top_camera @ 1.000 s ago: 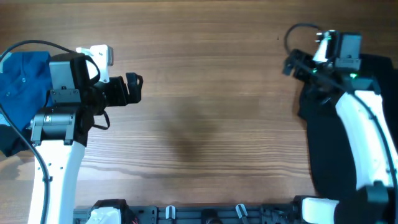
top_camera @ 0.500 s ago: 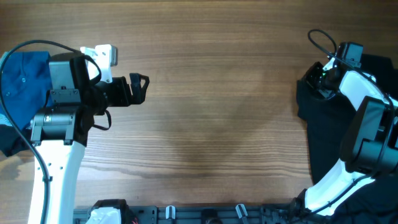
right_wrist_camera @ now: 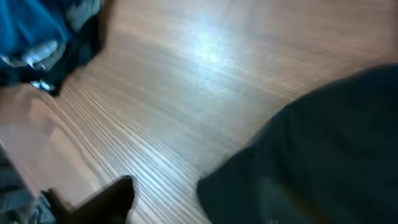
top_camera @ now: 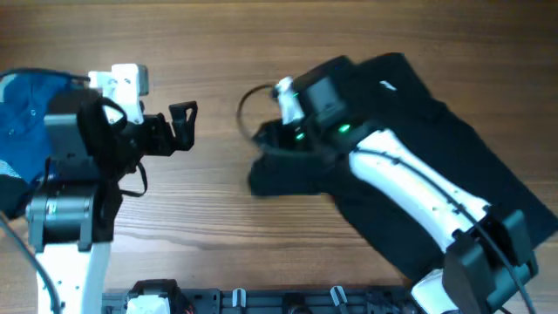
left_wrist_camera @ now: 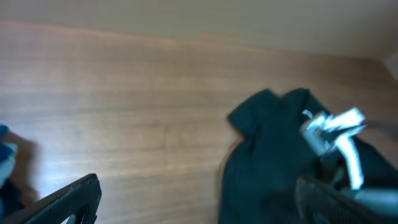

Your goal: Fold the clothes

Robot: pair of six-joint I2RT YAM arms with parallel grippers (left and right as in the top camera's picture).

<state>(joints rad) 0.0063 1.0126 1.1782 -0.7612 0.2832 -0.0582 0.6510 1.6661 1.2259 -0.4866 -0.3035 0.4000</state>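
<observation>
The large black shirt [top_camera: 414, 96] lies spread from the table's middle to the right edge, with a bunched edge at the centre. It also shows in the left wrist view [left_wrist_camera: 267, 143] and the right wrist view [right_wrist_camera: 323, 143]. My right gripper [top_camera: 266, 139] is at that bunched left edge and is opening; in its own view [right_wrist_camera: 193, 202] one finger shows and the other is buried in fabric. My left gripper [top_camera: 185, 126] is open and empty over bare wood left of the shirt [left_wrist_camera: 199, 202]. The blue polo [top_camera: 26, 122] lies at the far left.
The blue polo sits with a dark piece at the table's left edge, also seen in the right wrist view [right_wrist_camera: 31, 25]. Bare wood table [top_camera: 218, 52] lies between the two arms. The arm bases and a rail run along the front edge [top_camera: 288, 301].
My right arm has swung from the far right to the centre, dragging the black shirt with it across the table. My left arm has barely moved.
</observation>
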